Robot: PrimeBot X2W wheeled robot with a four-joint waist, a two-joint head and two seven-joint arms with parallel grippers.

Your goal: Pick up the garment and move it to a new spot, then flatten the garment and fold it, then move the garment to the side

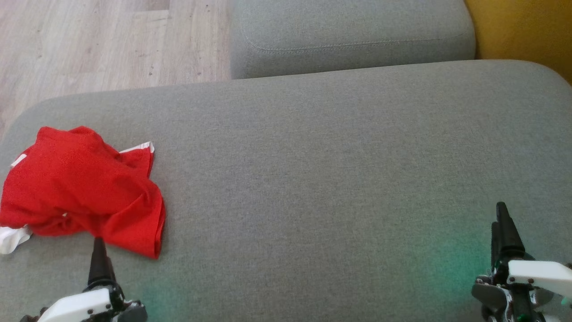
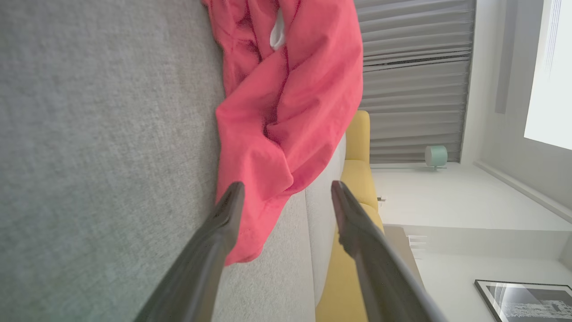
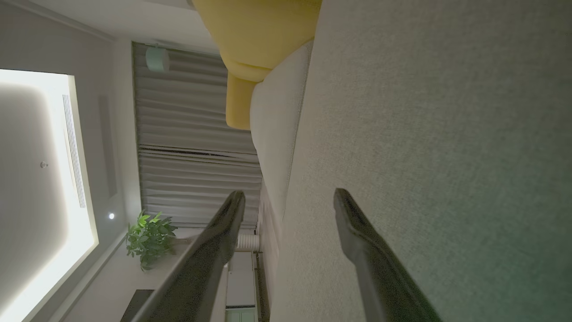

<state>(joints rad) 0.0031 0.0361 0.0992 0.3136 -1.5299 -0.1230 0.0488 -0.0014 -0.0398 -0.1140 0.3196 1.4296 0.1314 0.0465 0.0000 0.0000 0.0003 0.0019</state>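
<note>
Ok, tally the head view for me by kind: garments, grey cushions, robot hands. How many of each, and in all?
Garments: 1, the red garment
Grey cushions: 2, the near cushion and the far cushion
Hands: 2, the left hand and the right hand, both open
Total: 5

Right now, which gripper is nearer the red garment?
The left gripper, at the near edge of the garment; the right gripper sits far across the grey cushion.
</note>
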